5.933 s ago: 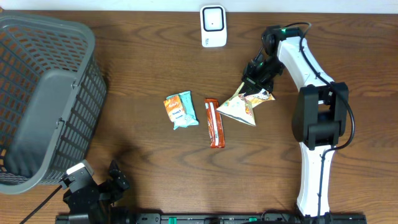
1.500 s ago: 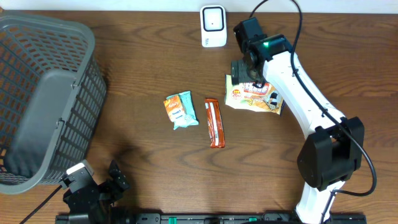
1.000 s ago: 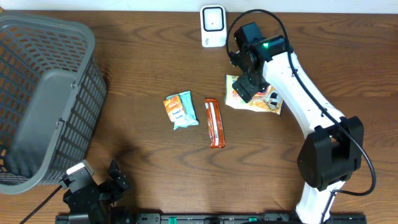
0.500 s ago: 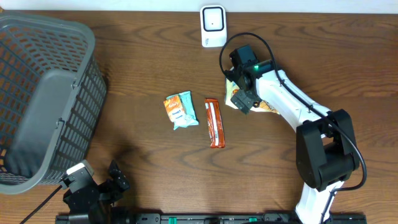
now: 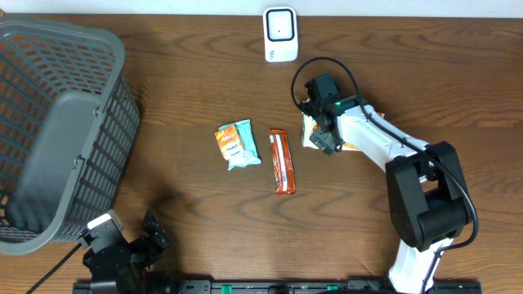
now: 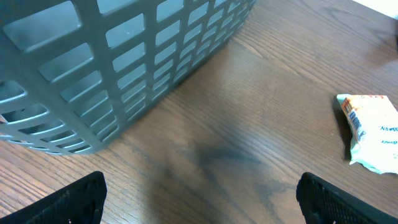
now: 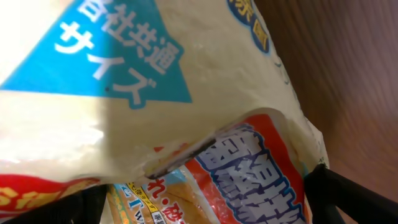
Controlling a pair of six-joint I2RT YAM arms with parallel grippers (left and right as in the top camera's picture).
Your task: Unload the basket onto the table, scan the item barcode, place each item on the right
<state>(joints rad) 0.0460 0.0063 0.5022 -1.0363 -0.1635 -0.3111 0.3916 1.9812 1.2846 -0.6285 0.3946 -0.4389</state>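
Right gripper [image 5: 324, 139] spread wide over the bag of cleaning sheets — left gripper [image 6: 208, 199] spread too.

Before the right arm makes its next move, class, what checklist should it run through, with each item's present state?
1. Right tool open: ok, jaws stand wide.
2. Right tool over the bag of cleaning sheets: ok, the bag fills the wrist view.
3. Bag gripped: not ok, jaws not closed on it.
4. Barcode showing: cannot tell, only printed lettering is visible.
5. Way to the scanner free: ok, nothing lies between.
6. Left tool out of the way: ok, open, near the basket.
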